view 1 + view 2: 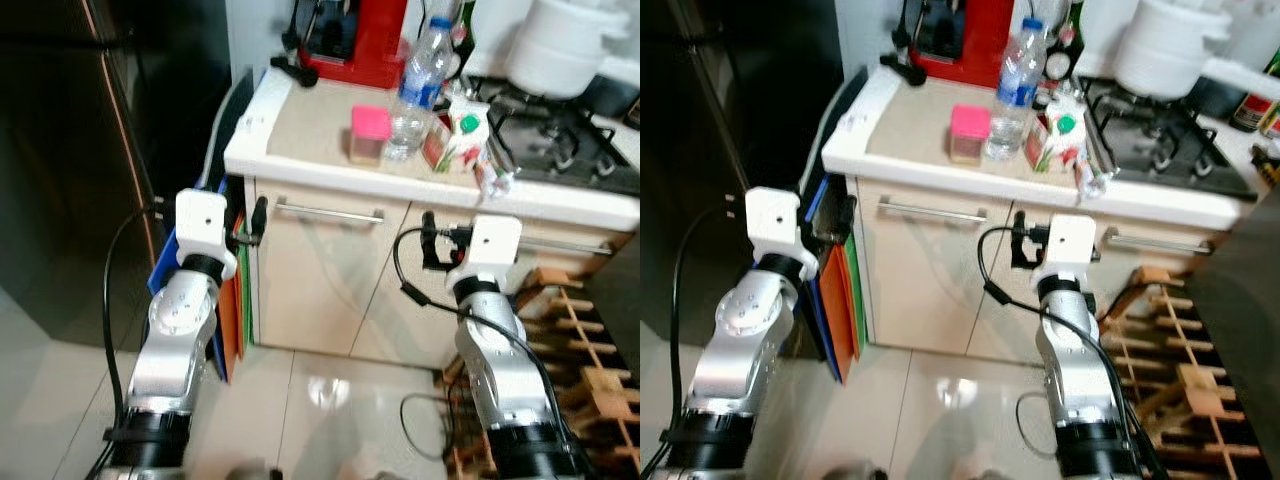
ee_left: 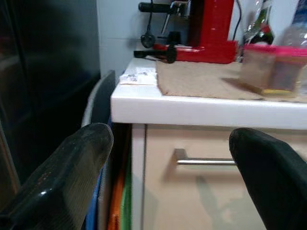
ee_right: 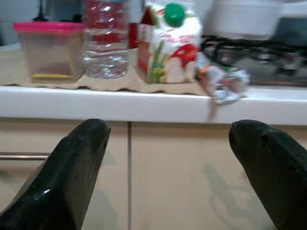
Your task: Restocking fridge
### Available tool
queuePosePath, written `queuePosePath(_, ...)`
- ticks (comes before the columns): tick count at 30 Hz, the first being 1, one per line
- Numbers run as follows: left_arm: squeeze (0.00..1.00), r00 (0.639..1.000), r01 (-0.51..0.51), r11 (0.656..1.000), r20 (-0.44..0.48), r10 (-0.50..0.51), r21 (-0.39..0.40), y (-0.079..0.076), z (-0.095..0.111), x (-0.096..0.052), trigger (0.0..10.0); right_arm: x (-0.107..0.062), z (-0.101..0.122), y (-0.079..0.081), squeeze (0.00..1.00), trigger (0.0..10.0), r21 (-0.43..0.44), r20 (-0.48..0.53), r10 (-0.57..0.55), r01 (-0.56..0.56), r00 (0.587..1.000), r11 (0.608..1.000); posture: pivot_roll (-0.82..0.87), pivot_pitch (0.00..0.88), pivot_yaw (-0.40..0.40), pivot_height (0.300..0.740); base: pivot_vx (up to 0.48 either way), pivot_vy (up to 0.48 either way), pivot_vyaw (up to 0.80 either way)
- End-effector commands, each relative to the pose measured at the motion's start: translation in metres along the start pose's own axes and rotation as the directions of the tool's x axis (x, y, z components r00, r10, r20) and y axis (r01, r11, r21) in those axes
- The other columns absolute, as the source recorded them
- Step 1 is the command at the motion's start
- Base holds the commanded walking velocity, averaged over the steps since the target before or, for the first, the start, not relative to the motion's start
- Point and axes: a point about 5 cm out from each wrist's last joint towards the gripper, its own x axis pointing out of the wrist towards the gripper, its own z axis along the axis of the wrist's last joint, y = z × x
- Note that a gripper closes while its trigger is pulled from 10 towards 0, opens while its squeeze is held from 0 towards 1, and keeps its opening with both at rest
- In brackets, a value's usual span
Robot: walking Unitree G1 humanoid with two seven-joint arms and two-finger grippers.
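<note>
Glossy black fridge (image 1: 60,170) at left; shiny pale floor tiles (image 1: 320,400) below. Clear plastic bottle (image 1: 415,85) and printed paper carton (image 1: 458,135) at top. Bare wood rack (image 1: 570,350) lower right; brushed metal handle (image 1: 330,212).
</note>
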Motion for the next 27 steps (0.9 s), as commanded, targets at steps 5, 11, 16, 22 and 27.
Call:
queuePosePath(5,0.00,0.989,0.086,0.996,0.123,-0.085,-0.002,-0.016,0.033,0.008,10.0,0.009,0.031,-0.006,0.00,10.0,-0.018,0.123,-0.044,0.046,0.991,0.999,0.00,0.000,-0.052,0.710,0.000,0.000,0.00)
queuePosePath(11,0.00,0.985,0.142,0.990,0.098,-0.143,0.009,-0.024,0.025,0.004,10.0,0.008,0.022,-0.014,0.00,10.0,-0.060,0.093,-0.088,0.094,0.992,0.994,0.00,0.000,-0.050,0.710,0.400,0.000,0.00)
queuePosePath(16,0.00,0.984,0.159,0.987,0.086,-0.159,0.010,-0.027,0.021,0.003,10.0,0.007,0.018,-0.013,0.00,10.0,-0.064,0.081,-0.086,0.091,0.993,0.994,0.00,0.000,-0.047,0.710,0.480,0.000,0.00)
queuePosePath(22,0.00,0.981,0.166,0.986,0.093,-0.168,0.025,-0.027,0.022,0.003,10.0,0.009,0.020,-0.008,0.00,10.0,-0.061,0.088,-0.070,0.075,0.994,0.995,0.00,0.000,-0.048,0.710,0.480,0.000,0.00)
queuePosePath(27,0.00,0.972,0.202,0.978,0.112,-0.206,0.050,-0.031,0.025,0.002,10.0,0.009,0.021,-0.010,0.00,10.0,-0.075,0.101,-0.091,0.099,0.991,0.992,0.00,0.000,-0.049,0.710,0.480,0.000,0.00)
